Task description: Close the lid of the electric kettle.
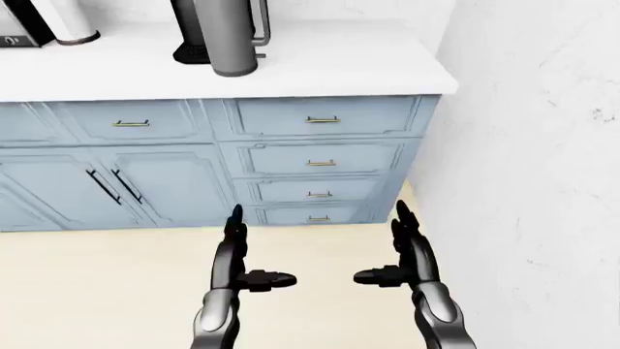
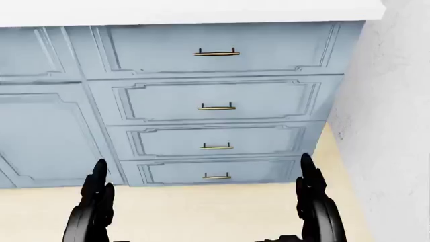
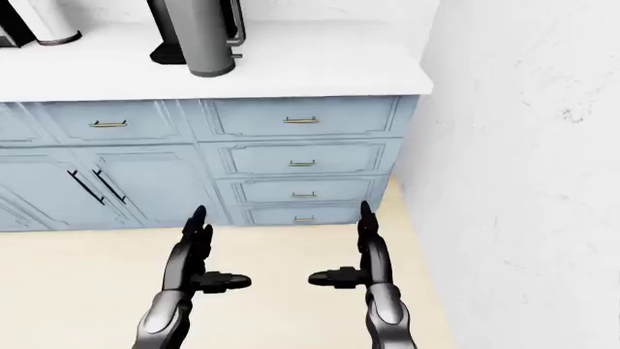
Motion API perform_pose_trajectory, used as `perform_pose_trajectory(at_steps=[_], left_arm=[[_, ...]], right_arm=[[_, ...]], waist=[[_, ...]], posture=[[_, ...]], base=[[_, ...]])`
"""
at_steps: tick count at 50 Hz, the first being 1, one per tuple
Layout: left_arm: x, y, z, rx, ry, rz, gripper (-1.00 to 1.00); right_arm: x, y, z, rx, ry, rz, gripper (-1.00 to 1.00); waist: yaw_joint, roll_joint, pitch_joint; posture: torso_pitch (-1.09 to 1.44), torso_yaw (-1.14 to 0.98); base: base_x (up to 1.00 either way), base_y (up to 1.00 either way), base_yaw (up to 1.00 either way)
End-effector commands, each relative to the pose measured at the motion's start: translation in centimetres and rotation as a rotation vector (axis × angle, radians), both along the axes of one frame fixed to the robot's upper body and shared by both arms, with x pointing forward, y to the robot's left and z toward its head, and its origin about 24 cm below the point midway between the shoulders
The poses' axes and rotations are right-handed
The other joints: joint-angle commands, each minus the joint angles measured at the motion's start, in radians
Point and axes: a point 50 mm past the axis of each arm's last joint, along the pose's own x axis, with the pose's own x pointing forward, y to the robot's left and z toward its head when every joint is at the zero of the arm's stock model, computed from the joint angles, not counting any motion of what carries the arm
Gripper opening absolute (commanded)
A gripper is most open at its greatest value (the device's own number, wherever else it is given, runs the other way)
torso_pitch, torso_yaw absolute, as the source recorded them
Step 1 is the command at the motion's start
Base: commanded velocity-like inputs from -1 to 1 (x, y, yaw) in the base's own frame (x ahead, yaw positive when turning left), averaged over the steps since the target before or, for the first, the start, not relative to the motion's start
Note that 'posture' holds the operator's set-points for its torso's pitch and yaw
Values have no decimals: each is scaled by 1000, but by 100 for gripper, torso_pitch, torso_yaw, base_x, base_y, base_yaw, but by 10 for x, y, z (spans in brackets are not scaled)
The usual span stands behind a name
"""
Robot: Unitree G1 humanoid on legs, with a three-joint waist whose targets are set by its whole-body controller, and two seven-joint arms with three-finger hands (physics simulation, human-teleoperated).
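A: Where is the electric kettle (image 1: 230,36)?

B: On the white countertop (image 1: 349,62), at the top of the left-eye view, left of centre. Only its grey body and handle show; the top is cut off by the frame, so I cannot tell how the lid stands.

A: And the hands?

B: Both low, over the pale floor (image 1: 97,291), well apart from the kettle. The left hand (image 1: 238,254) and right hand (image 1: 407,251) have their fingers released, thumbs pointing inward toward each other, grasping nothing.

A: So which step is this?

B: The approach, I judge. Nothing is within reach yet. The blue drawers (image 2: 216,106) stand between the robot and the counter, with a white wall (image 1: 533,182) close on the right.

A: Next move?

B: Probably to step nearer, look up so the lid shows, then raise a hand above it.
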Motion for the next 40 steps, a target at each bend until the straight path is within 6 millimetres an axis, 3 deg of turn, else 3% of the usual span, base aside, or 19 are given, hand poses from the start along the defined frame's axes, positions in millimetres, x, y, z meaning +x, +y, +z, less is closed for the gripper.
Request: perform_pose_trajectory(at_steps=[1, 3, 4, 5, 7, 8, 32, 40], left_arm=[[5, -1, 34, -2, -171, -7, 100], [-1, -2, 40, -1, -170, -6, 100], [-4, -3, 42, -6, -167, -8, 100], [-6, -4, 44, -1, -165, -9, 100], [-8, -4, 46, 1, -162, -9, 100], [-9, -4, 49, 1, -162, -9, 100], [-3, 0, 40, -4, -140, -10, 100], [-6, 7, 55, -4, -167, 9, 100]], right_arm=[[8, 0, 32, -21, -169, 0, 100], [8, -1, 33, -28, -169, -3, 100], [8, -1, 33, -28, -169, -4, 100], [7, -2, 33, -32, -170, -5, 100], [7, -3, 34, -33, -169, -8, 100], [7, -3, 34, -35, -169, -10, 100], [7, -5, 33, -48, -166, -16, 100], [3, -16, 48, -42, -192, -46, 100]], waist=[[-2, -8, -1], [9, -1, -63], [9, 0, -52], [6, -8, -19], [7, -8, -68], [8, -8, -73], [8, -5, -86], [8, -4, -81]], posture=[[0, 0], [0, 0], [0, 0], [0, 0], [0, 0], [0, 0], [0, 0], [0, 0]], base=[[0, 0, 0], [0, 0, 0], [0, 0, 0], [0, 0, 0], [0, 0, 0], [0, 0, 0], [0, 0, 0], [0, 0, 0]])
